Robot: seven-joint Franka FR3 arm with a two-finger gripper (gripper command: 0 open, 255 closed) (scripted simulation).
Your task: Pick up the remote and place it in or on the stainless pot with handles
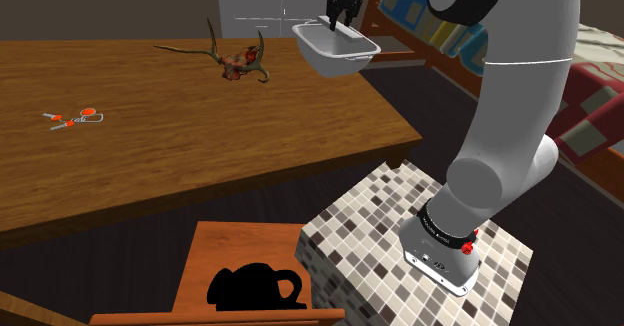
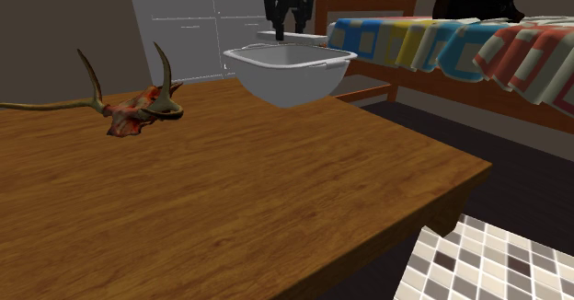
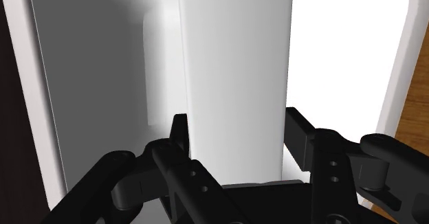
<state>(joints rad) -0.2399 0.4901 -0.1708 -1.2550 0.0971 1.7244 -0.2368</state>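
Observation:
A white pot with rim handles [image 1: 336, 50] [image 2: 290, 72] stands at the far corner of the wooden table [image 1: 200, 149]. My black gripper [image 1: 339, 20] [image 2: 286, 20] hangs just over the pot's opening, pointing down into it. In the wrist view the gripper [image 3: 237, 130] is shut on a long plain white remote [image 3: 237, 78], clasped between both fingers [image 3: 180, 130]. The remote is held level above the pot's grey inside [image 3: 96, 85]. It does not touch the pot's bottom.
An antlered skull [image 1: 241, 65] [image 2: 138, 112] lies on the table near the pot. Small orange items [image 1: 74, 120] sit toward the shoulder view's left. A bed with a colourful quilt [image 2: 432, 45] stands behind. A wooden chair [image 1: 250, 274] and the tiled stand [image 1: 400, 234] are close by.

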